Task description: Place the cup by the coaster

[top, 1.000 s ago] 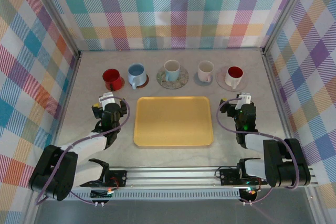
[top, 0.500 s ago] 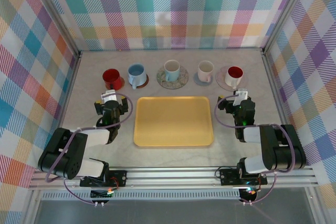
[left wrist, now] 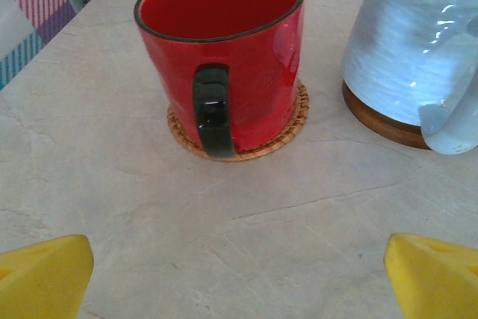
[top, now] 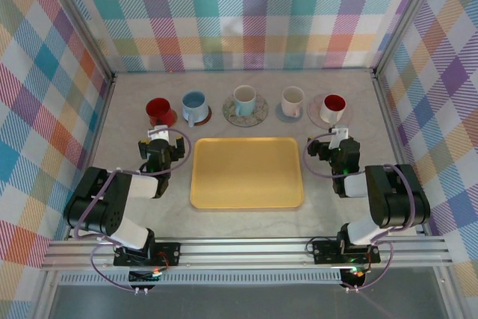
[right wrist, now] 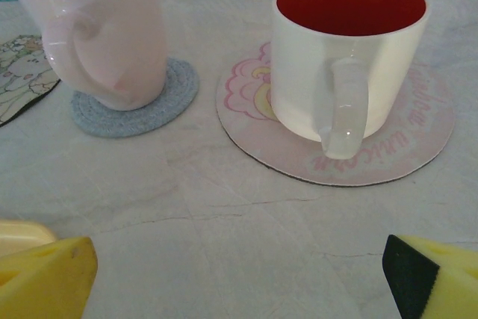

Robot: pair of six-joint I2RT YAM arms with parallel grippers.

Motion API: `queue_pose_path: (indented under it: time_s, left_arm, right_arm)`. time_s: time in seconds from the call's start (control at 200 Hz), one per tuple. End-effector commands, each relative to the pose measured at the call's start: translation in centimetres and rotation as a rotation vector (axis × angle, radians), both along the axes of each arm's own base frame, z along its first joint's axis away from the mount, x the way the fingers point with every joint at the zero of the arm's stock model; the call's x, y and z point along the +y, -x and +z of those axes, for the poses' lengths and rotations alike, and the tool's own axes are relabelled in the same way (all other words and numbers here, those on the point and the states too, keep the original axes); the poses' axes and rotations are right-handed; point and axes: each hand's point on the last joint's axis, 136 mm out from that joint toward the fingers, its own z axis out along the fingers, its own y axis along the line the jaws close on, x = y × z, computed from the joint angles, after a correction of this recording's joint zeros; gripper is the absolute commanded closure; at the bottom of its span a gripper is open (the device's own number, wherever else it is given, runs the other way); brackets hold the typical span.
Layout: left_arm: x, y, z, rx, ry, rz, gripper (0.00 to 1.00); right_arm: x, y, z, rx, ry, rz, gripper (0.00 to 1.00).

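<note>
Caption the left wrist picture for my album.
Open left claw facing a red mug on its woven coaster, a pale blue mug beside it.

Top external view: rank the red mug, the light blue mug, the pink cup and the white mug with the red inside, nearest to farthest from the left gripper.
1. red mug, just ahead of the left gripper, at the far left of the row.
2. light blue mug, next along to the right.
3. pink cup, right of centre.
4. white mug, at the far right end.
</note>
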Motion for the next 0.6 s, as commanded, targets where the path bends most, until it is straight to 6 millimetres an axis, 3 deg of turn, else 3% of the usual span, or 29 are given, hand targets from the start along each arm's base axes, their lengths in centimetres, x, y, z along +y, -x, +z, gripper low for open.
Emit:
queue_pose_path:
  time_s: [0.0, 0.23, 0.595]
  left_arm:
    - [-0.2, -1.2, 1.5, -0.058, 0.032, -0.027, 0.0]
    - [0.3, -1.6, -0.1, -0.033, 0.098, -0.045, 0.0]
    - [0.6, -1.9, -0.1, -0.027, 0.117, -0.045, 0.0]
  right_arm:
    - [0.0, -1.7, 1.5, -0.029, 0.003, 0.005, 0.01]
    - [-0.4, -1.9, 1.2, 0.006, -0.02, 0.004, 0.01]
    - [-0.4, -1.9, 1.2, 0.006, -0.018, 0.002, 0.01]
